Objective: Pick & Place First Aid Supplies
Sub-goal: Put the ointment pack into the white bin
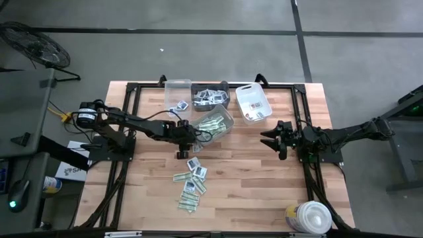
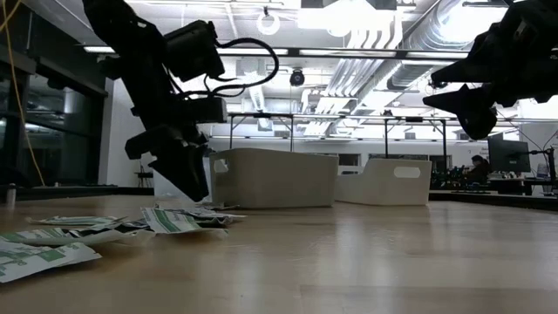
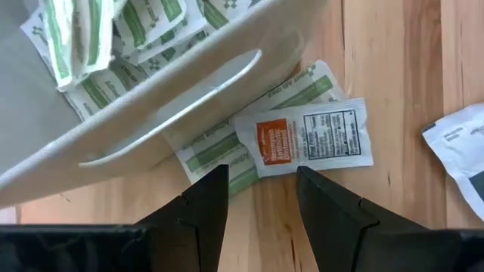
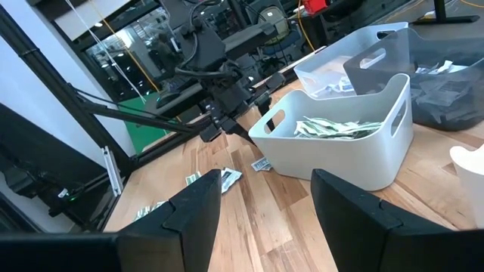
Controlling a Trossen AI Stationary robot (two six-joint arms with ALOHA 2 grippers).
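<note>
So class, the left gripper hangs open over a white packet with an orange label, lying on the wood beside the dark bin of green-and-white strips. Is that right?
Not quite: the bin holding the green-and-white strips is light grey, not dark, as the right wrist view shows. The left gripper does hang open over the orange-labelled packet on the wood.

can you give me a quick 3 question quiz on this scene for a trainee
1. True or false: the left claw is clamped on a packet.
2. Which bin holds the green-and-white strips? A) the clear bin B) the white bin with handle slots C) the dark bin
3. Fill in: the packet with the orange label lies on the table, partly on top of a ____ strip packet.

Key:
1. False. The left claw is open, just short of the orange-label packet.
2. B. It stands beside the left claw, while the right claw waits open, away from the bins.
3. Green-and-white.
</note>
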